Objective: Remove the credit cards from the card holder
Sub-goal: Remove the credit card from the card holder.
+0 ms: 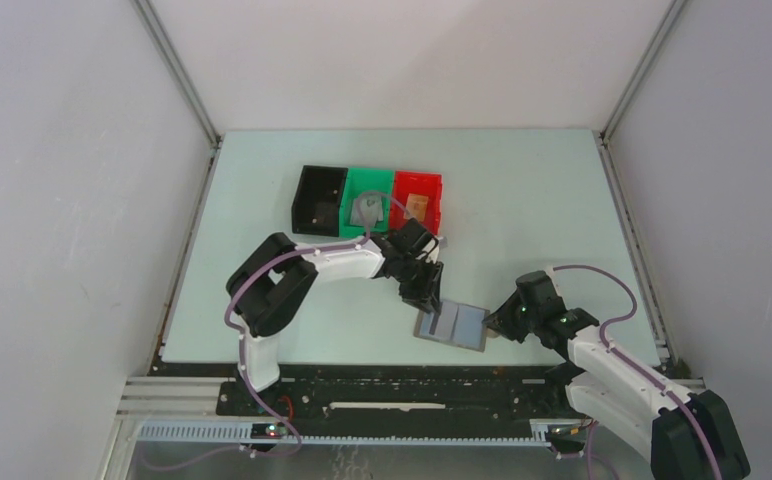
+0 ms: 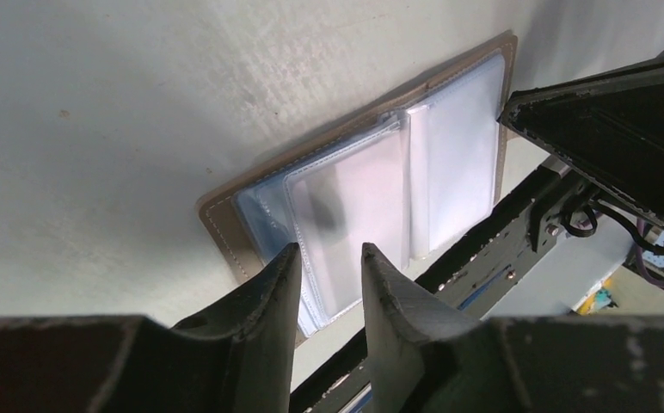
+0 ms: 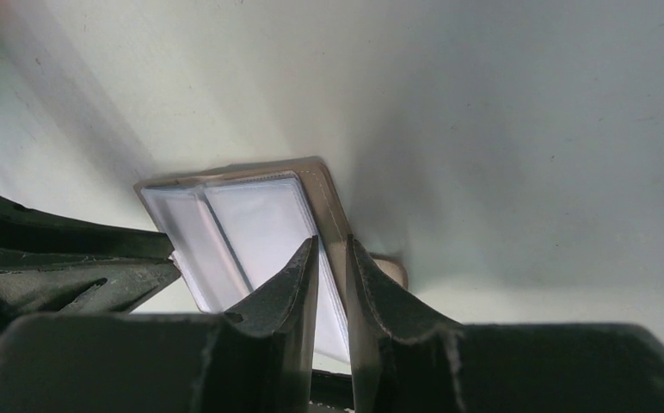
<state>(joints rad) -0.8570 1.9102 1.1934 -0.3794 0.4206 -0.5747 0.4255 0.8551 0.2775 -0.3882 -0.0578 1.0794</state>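
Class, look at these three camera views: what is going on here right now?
Two robot arms work on a flat grey-taupe folding card holder lying open near the table's front edge. The right gripper pinches its right border; the left gripper, jaws slightly apart, sits over its clear plastic sleeves, where no card is visible. What look like a grey card and a tan card lie in the green plastic bin and red plastic bin.

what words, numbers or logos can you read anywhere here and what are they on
No text can be read anywhere.
The card holder lies open; its clear sleeves show no print.
The tan card in the red bin is too small to show any lettering.
The green bin and black bin show no label.
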